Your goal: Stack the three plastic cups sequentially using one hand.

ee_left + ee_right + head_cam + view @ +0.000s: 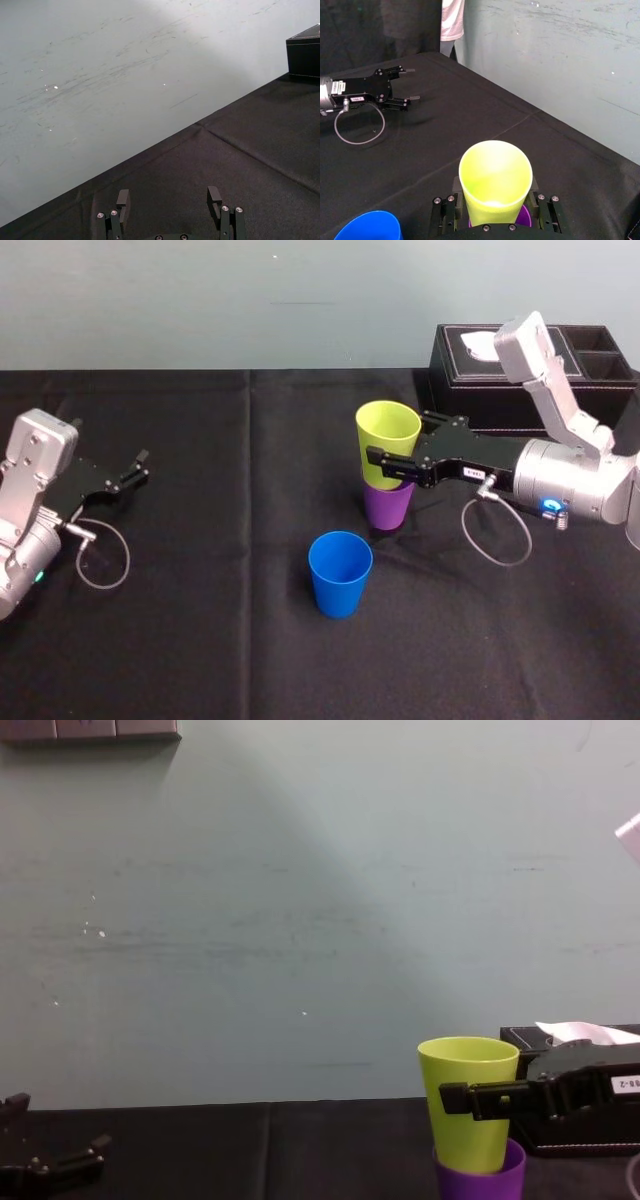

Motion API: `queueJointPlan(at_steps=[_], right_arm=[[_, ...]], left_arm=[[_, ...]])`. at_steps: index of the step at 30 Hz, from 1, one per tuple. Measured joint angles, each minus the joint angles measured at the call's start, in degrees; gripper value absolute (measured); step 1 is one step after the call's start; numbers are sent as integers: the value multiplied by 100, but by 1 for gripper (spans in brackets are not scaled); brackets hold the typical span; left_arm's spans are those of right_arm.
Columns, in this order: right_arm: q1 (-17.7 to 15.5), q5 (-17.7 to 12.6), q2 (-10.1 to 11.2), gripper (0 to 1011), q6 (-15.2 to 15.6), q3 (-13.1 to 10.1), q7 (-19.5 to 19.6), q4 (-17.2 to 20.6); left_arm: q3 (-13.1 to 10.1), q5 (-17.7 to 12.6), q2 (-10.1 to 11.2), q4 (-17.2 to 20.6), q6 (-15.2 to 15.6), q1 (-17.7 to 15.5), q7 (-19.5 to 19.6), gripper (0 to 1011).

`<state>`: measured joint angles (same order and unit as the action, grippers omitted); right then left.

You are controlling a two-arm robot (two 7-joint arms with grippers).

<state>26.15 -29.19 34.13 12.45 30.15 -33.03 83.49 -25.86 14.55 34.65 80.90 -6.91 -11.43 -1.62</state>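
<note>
Two nested: yellow-green cup (388,430) inside purple cup (387,505).
Right pincer (388,445): clamps yellow-green cup, probably seating it.
Blue cup (340,575): near that pincer, likely next.
Left pincer (140,465): parked, agape, empty.

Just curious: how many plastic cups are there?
3: yellow-green cup, held by the right gripper, sits in the purple cup; blue cup stands alone nearer the robot; left gripper lies parked, open.
</note>
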Motion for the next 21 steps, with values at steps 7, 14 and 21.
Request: queueJointPlan(at_steps=[7,14,21], right_arm=[[-15,4,-9,733,-21,-28,-5,-49],[-21,16,-10,733,-71,-41,-56,-143],[-48,21,-22,733,-147,-48,-118,-261]], left_arm=[[0,0,0,0,0,0,0,1011],[0,0,0,0,0,0,0,1011],[0,0,0,0,0,0,0,1011]])
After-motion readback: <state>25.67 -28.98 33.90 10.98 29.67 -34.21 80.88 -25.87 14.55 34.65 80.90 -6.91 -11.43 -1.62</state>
